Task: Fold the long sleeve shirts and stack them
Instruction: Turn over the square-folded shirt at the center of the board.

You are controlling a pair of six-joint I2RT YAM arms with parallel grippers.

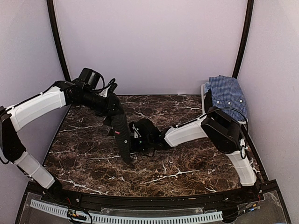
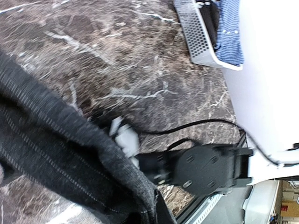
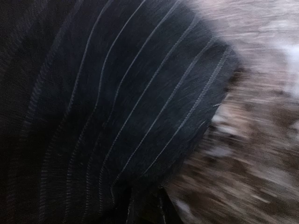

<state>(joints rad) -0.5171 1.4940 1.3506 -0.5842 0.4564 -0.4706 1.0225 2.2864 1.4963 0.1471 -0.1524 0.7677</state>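
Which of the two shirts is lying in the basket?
The blue-and-white checked cloth shirt, draped over the white slatted plastic basket; the black pinstriped shirt is mid-table.

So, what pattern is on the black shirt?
The black shirt has thin light pinstripes; clearest in right wrist.

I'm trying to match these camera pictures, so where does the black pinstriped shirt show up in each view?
Top external: the black pinstriped shirt is a dark strip near the table's centre, between the two arms.
Left wrist: it fills the lower left corner, close to the lens.
Right wrist: it covers the left and middle, its stripes clear.
Shared landmark: the brown marble table shows in all three.
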